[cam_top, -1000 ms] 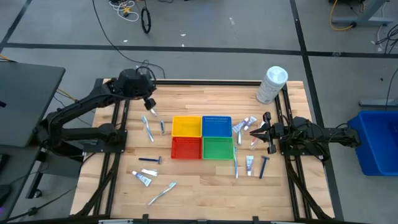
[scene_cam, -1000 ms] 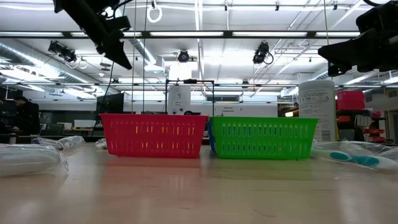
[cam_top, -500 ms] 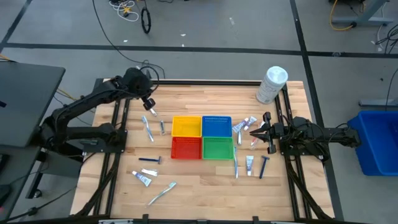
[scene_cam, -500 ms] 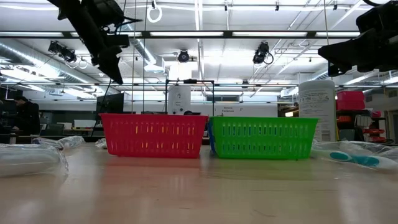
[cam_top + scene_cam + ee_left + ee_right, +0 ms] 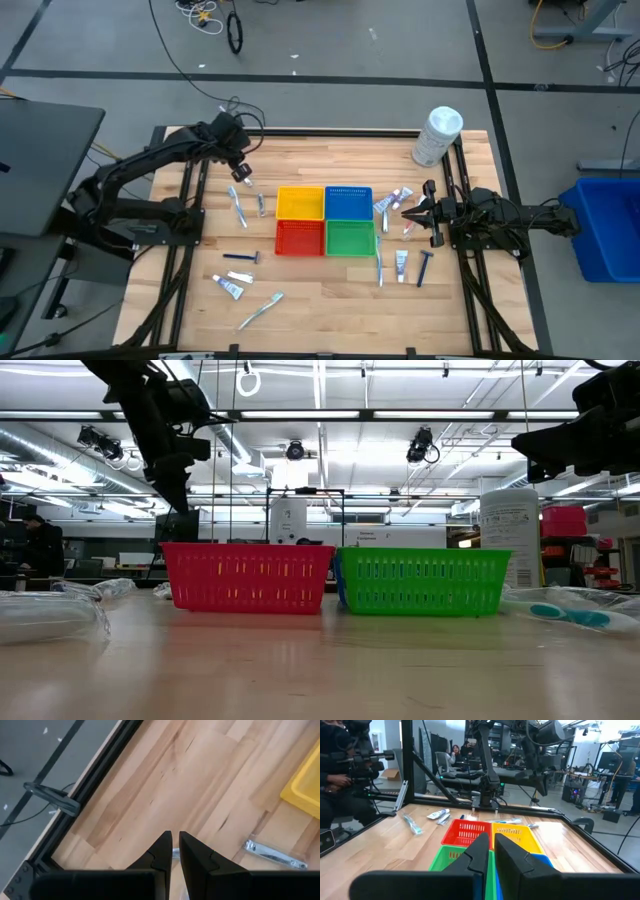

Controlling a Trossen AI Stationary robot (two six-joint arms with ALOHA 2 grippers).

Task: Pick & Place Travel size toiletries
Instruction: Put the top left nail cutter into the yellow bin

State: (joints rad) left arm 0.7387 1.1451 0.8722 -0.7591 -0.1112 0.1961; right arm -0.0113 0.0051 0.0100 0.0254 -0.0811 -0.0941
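1. Four small baskets sit together in the middle of the table [image 5: 330, 290]: yellow basket [image 5: 299, 202], blue basket [image 5: 348, 201], red basket [image 5: 299, 238] and green basket [image 5: 349, 238]. All four look empty from above, so the sorting looks hardly begun.
2. Toiletries lie around them. At 3 o'clock are tubes [image 5: 401, 263] and a razor [image 5: 424, 267]. At 9 o'clock is a toothbrush [image 5: 238, 207]. Near 8 o'clock is another razor [image 5: 241, 257].
3. Left gripper [image 5: 242, 178] hangs at 10 o'clock, above the toothbrush, jaws together and holding nothing.
4. Right gripper [image 5: 408, 211] waits at 3 o'clock, jaws together, empty too.
5. Every piece is left to pick up.
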